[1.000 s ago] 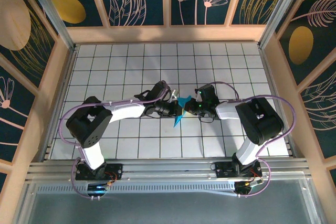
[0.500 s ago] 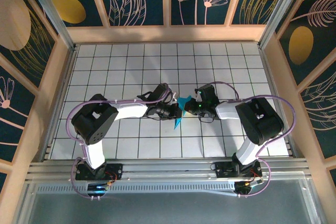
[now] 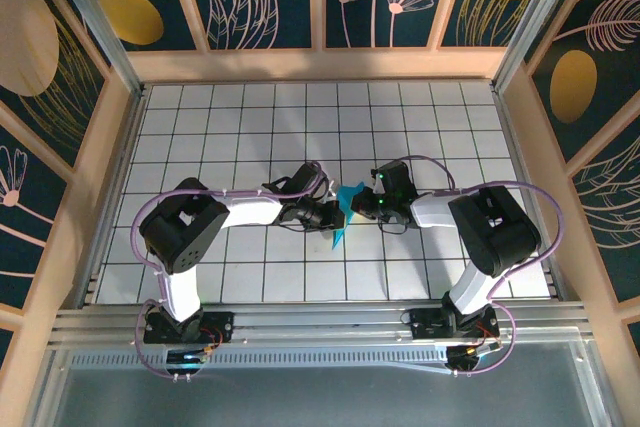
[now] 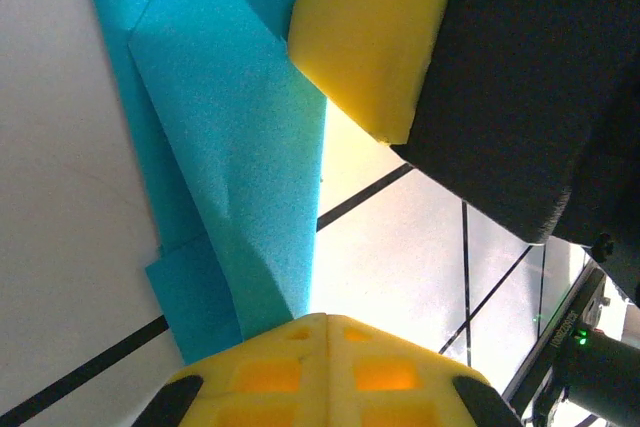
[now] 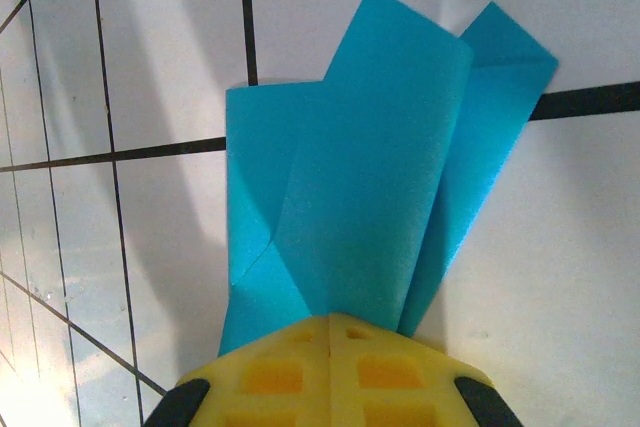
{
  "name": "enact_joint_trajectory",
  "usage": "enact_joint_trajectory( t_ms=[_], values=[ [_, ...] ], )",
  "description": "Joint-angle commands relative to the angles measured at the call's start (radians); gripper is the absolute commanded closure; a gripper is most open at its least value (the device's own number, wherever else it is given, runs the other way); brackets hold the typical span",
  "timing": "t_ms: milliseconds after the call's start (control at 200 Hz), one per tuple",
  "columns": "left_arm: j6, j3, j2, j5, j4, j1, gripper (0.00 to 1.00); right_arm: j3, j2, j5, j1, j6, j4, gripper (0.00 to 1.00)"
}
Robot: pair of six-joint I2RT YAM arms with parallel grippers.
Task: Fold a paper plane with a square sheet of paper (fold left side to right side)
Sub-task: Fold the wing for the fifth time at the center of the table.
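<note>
Paper plane point(image 5: 350, 197), turquoise-blue, creased

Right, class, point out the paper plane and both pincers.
paper plane point(image 5: 350, 177), right wrist view, middle of its top flap.
left pincer point(image 4: 325, 332), left wrist view, where its yellow tips meet.
right pincer point(image 5: 330, 332), right wrist view, where its yellow tips meet.

Ahead of the right gripper's point(image 5: 330, 347) yellow pads point(image 5: 270, 372), the sheet of paper point(image 5: 350, 177) is plain turquoise-blue. Beneath, the table point(image 5: 150, 67) is white with thin black grid lines. The left gripper point(image 4: 325, 347) is yellow-tipped too.
</note>
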State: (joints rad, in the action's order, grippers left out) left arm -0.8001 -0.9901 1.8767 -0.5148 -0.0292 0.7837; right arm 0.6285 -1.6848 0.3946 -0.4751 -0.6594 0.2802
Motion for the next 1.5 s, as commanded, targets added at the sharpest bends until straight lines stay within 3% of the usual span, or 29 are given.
enact_joint_trajectory(
  t_ms=[0,751,1231,1496],
  values=[
    [0.01,0.012,0.021,0.005,0.017,-0.003,0.93,-0.026,-0.037,-0.077,-0.004,0.03,-0.18,1.0],
    [0.018,0.04,0.043,0.03,0.031,0.002,0.93,-0.017,-0.037,-0.076,-0.005,0.03,-0.184,1.0],
    [0.039,0.044,0.061,0.171,0.119,0.024,0.98,-0.006,0.254,-0.064,0.007,0.032,-0.179,1.0],
    [0.061,0.022,0.071,0.213,0.167,0.031,0.99,-0.078,0.226,-0.03,-0.066,-0.03,-0.038,1.0]
  ],
)
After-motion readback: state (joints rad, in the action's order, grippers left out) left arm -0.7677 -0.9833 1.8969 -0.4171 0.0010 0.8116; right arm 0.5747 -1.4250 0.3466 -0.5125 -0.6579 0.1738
